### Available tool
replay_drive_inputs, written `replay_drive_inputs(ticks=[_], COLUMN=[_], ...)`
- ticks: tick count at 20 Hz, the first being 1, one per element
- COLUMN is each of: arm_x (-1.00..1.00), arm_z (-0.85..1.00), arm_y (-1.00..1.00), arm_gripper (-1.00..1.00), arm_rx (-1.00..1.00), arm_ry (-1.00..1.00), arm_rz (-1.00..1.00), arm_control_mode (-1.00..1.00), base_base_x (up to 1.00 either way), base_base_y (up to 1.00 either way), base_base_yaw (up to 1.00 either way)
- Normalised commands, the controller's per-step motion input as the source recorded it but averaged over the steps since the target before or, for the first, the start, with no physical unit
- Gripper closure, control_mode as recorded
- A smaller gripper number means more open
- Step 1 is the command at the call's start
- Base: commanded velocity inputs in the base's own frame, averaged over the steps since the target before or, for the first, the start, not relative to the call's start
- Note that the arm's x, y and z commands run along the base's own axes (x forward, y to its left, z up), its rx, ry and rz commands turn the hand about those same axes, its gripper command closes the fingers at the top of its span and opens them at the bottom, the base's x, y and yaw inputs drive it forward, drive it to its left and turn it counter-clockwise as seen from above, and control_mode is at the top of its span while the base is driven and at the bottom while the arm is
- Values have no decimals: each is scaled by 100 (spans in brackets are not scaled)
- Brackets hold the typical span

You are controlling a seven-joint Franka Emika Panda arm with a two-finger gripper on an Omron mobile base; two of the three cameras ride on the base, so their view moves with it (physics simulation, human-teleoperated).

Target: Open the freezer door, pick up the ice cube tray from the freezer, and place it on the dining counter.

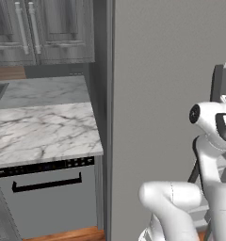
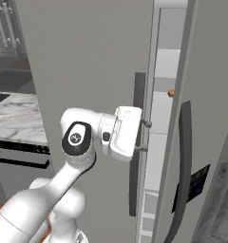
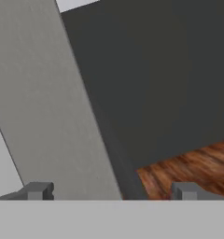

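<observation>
while the jaws stand apart, gripper [image 2: 145, 135] sits at the open door's edge | freezer door [image 2: 87, 71] slightly ajar | handle's long axis vertical, beyond the jaws | ice cube tray unseen

From behind the arm on its left, you look forward and down at the closed fridge door [image 1: 166, 94], close up. From the right you face the same door [image 2: 87, 61] nearer its handle. Your hand camera sits very near the freezer door's edge [image 3: 44, 107], tilted.
</observation>
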Motion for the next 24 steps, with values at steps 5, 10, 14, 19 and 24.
replay_drive_inputs(ticks=[5,10,14,19,24], arm_x=[22,14,11,2,0], arm_z=[-3,-1,-1,-5,-3], arm_y=[-11,-21,-36,-23,-7], arm_gripper=[-100,-100,-100,-100,-100], arm_rx=[0,0,0,0,0], arm_ry=[0,0,0,0,0], arm_rz=[-6,-4,-1,0,-2], arm_control_mode=[-100,-100,-100,-100,-100], base_base_x=[0,0,0,0,0], base_base_y=[0,0,0,0,0], base_base_yaw=[0,0,0,0,0])
